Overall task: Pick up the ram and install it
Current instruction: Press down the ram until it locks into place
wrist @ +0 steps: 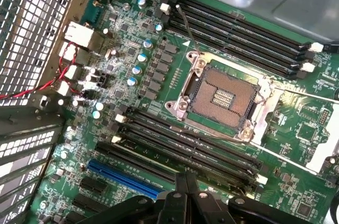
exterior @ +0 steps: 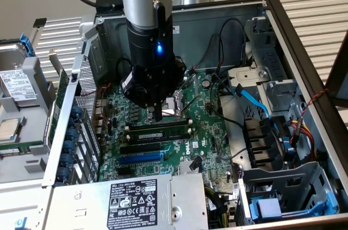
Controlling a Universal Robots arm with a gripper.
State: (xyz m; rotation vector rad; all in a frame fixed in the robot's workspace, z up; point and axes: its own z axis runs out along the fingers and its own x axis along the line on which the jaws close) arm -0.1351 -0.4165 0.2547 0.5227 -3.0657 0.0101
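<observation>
In the exterior view, the end effector (exterior: 157, 115) is seen lowered into the open computer case (exterior: 304, 39), its fingers drawn together with nothing visibly gripped between them. The ram (exterior: 157, 129), a green stick with dark chips, is seen lying in a memory slot just below the fingertips, nearer than the CPU socket (exterior: 173, 105) and farther than the blue expansion slot (exterior: 140, 158). Whether it is fully seated cannot be told.

In the wrist view, the closed fingers (wrist: 186, 189) are seen over the near bank of black memory slots (wrist: 190, 147), beside the CPU socket. For good seating, pressure is judged best applied straight down and evenly along the stick's top edge.
</observation>
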